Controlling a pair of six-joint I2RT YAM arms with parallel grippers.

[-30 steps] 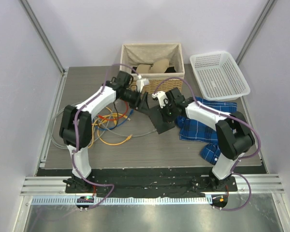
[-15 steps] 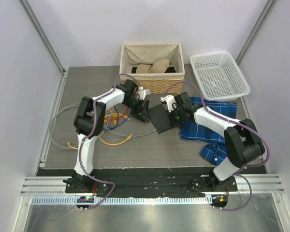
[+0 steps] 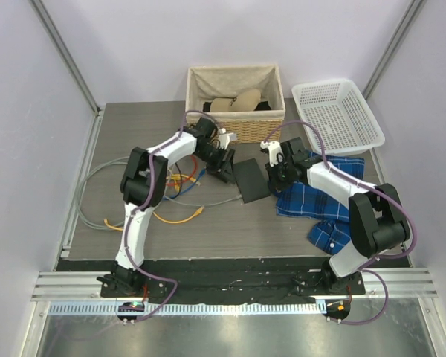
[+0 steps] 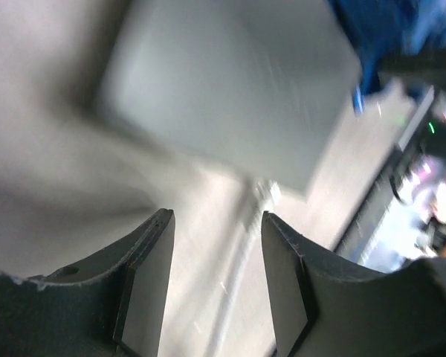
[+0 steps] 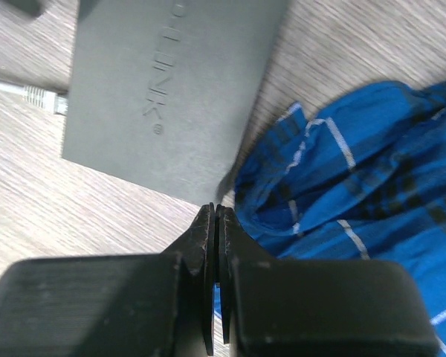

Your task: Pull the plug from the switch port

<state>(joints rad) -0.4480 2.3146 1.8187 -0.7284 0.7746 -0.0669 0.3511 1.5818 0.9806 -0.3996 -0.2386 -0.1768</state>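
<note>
The switch (image 3: 250, 178) is a flat black box lying on the table between the two arms. In the right wrist view a clear plug (image 5: 48, 98) on a grey cable sits in the port edge of the switch (image 5: 171, 82). My right gripper (image 5: 214, 212) is shut and empty, its tips just off the switch's edge beside the blue cloth. The left wrist view is blurred: my left gripper (image 4: 215, 216) stands open, nothing between its fingers, above the grey cable, a little short of the plug (image 4: 266, 192) and the switch (image 4: 230, 82).
A blue plaid cloth (image 3: 320, 197) lies right of the switch under the right arm. A wicker basket (image 3: 236, 97) and a white plastic basket (image 3: 337, 115) stand at the back. Orange, yellow and blue cables (image 3: 175, 193) and a grey cable loop (image 3: 97, 201) lie on the left.
The left gripper swung down from beside the wicker basket to the switch's left side. The right gripper drew back to the right, and the switch now lies flat in about the same spot.
</note>
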